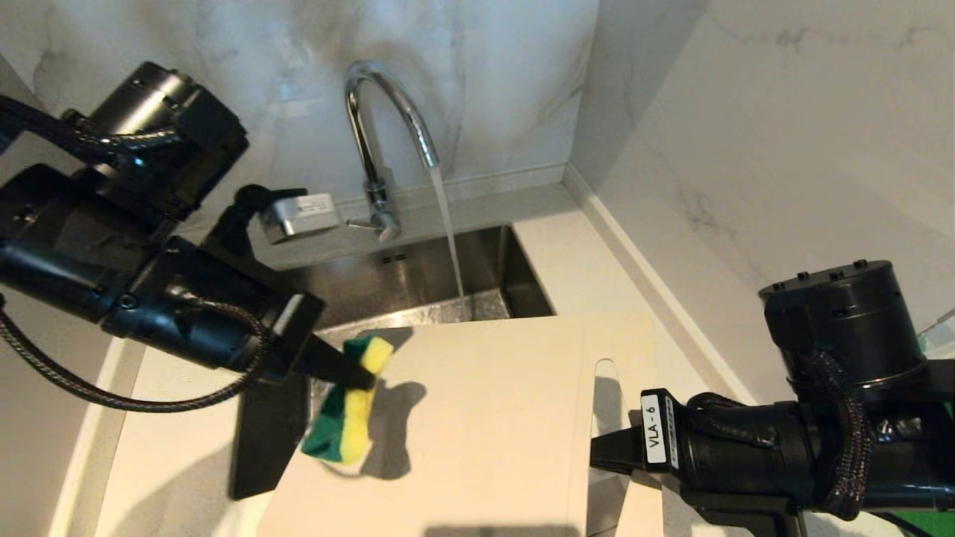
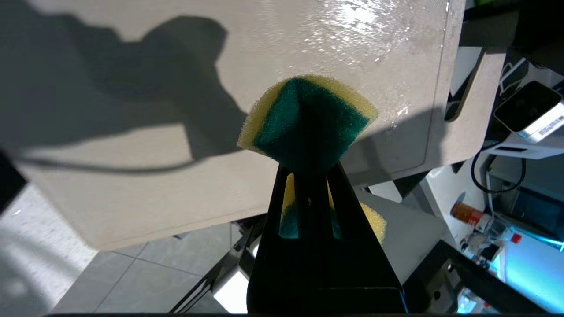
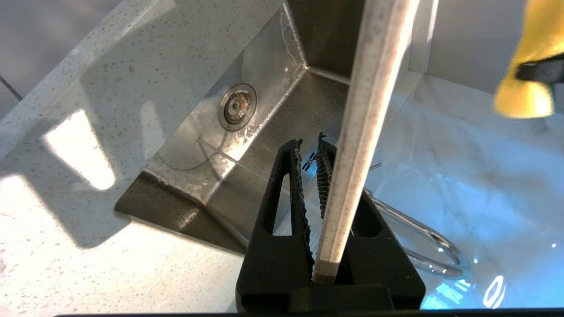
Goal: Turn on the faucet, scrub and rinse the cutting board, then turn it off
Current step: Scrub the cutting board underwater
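Note:
The chrome faucet (image 1: pixel 371 142) stands behind the sink, and water (image 1: pixel 448 231) runs from its spout into the sink behind the far edge of the cutting board (image 1: pixel 485 425). The cream board is held tilted over the sink's front, its surface wet (image 2: pixel 352 39). My right gripper (image 1: pixel 606 451) is shut on the board's slotted end; the board's edge (image 3: pixel 365 110) runs between its jaws (image 3: pixel 310 147). My left gripper (image 1: pixel 358 377) is shut on a yellow-green sponge (image 1: pixel 347 414), just above the board's left part. The folded sponge (image 2: pixel 304 119) sticks out past the fingertips (image 2: pixel 310 171).
The steel sink (image 1: pixel 418 276) with its drain (image 3: pixel 238 107) lies under the board. The silver camera on my left arm shows left of the faucet. The sink's left end wall lies dark in shade. Marble walls close the back and right.

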{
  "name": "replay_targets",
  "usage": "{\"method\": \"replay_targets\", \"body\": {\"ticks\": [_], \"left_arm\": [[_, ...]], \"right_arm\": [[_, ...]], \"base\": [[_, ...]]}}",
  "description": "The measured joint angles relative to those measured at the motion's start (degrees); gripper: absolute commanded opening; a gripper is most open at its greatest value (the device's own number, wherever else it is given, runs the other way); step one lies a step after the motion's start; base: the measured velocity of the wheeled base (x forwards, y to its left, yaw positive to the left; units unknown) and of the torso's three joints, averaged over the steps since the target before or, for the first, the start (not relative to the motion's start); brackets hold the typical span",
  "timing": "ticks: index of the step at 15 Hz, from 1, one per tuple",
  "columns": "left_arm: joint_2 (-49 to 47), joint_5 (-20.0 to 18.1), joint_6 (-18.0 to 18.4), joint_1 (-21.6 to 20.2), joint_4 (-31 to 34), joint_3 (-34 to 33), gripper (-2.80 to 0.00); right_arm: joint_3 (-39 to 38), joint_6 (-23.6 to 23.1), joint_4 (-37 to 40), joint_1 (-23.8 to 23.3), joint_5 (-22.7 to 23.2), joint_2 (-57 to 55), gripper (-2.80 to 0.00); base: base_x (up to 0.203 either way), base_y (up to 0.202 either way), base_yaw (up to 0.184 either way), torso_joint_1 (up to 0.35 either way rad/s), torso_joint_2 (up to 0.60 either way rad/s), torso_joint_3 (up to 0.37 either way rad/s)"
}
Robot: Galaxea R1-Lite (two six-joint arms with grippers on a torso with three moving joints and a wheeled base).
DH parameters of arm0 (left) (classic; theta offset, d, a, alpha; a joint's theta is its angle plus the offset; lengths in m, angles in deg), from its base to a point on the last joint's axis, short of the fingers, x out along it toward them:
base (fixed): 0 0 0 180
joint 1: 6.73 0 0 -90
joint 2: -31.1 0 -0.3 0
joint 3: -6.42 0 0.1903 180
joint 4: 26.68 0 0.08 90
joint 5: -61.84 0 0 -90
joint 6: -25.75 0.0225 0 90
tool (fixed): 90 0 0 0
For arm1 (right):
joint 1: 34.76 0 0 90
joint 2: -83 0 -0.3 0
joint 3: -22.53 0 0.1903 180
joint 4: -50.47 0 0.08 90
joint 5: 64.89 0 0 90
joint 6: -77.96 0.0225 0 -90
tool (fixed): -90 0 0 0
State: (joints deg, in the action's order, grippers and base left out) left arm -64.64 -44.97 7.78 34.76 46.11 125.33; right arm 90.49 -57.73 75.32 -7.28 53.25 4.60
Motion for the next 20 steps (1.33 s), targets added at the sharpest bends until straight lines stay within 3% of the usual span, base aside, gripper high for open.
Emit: {"method": "replay_targets", "body": {"ticks": [4, 8, 12, 15, 20], "left_arm": [[-8.7, 1.1, -4.9, 6.6, 0.0, 7.9, -2.8], [-13.9, 1.6, -6.6, 8.5, 0.0, 10.0, -2.8], [-14.1, 3.2, -6.6, 6.5, -0.9, 2.5, -2.8], [-11.5, 3.3, -6.4, 4.1, -6.0, -6.5, -2.8], [-6.3, 2.9, -2.0, -7.0, -14.8, -22.0, -2.8]], "right_arm": [[0.0, 0.2, 0.0, -0.1, 0.0, 0.6, -2.8], [-0.1, 0.6, 0.0, -0.1, 0.0, 1.1, -2.8], [-0.1, 1.5, 0.2, -0.7, -0.1, 2.0, -2.8], [0.0, 1.5, 0.1, -0.8, -0.1, 2.4, -2.8], [0.2, 1.6, -0.2, -0.8, 0.1, 2.4, -2.8]], "base": [[0.0, 0.0, 0.0, 0.0, 0.0, 0.0], [0.0, 0.0, 0.0, 0.0, 0.0, 0.0], [0.0, 0.0, 0.0, 0.0, 0.0, 0.0], [0.0, 0.0, 0.0, 0.0, 0.0, 0.0], [0.0, 0.0, 0.0, 0.0, 0.0, 0.0]]}}
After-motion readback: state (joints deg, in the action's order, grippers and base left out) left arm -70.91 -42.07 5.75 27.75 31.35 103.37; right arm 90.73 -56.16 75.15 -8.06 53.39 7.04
